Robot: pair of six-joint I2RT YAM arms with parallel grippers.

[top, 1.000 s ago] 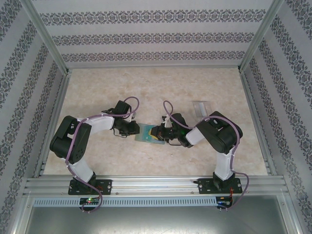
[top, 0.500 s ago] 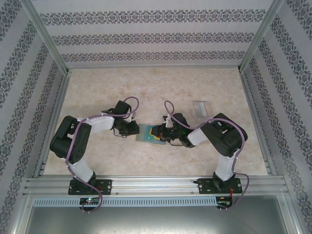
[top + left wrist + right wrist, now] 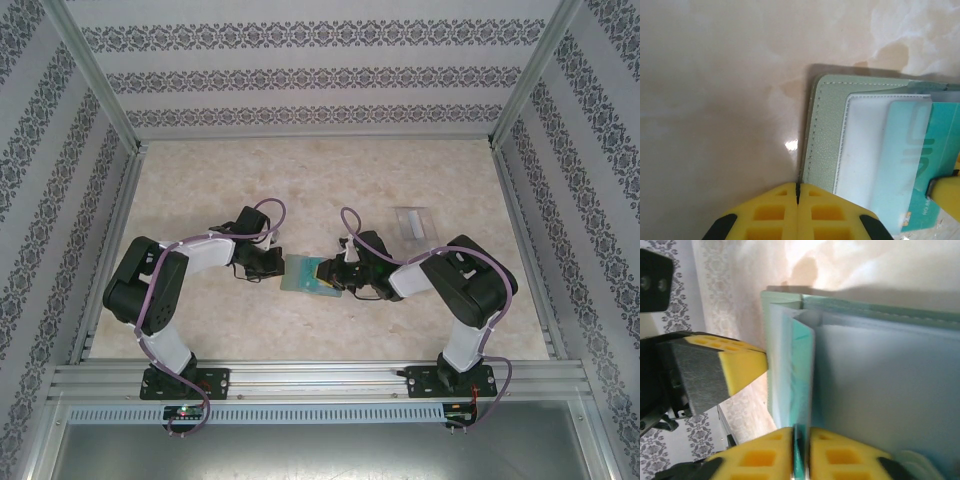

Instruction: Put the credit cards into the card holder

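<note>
Marbled beige table (image 3: 200,180), fenced by patterned walls, with the left arm (image 3: 150,290) and right arm (image 3: 465,290) folded inward to meet mid-table. Between them lies the card holder (image 3: 300,272), spread open, pale green inside. The left gripper (image 3: 798,192) has its yellow fingers pressed together on the holder's stitched edge. The right gripper (image 3: 801,437) is pinched on a teal credit card (image 3: 912,165) that sits partly under the holder's frosted pocket. A clear plastic tray sits, well apart, toward the right rear.
</note>
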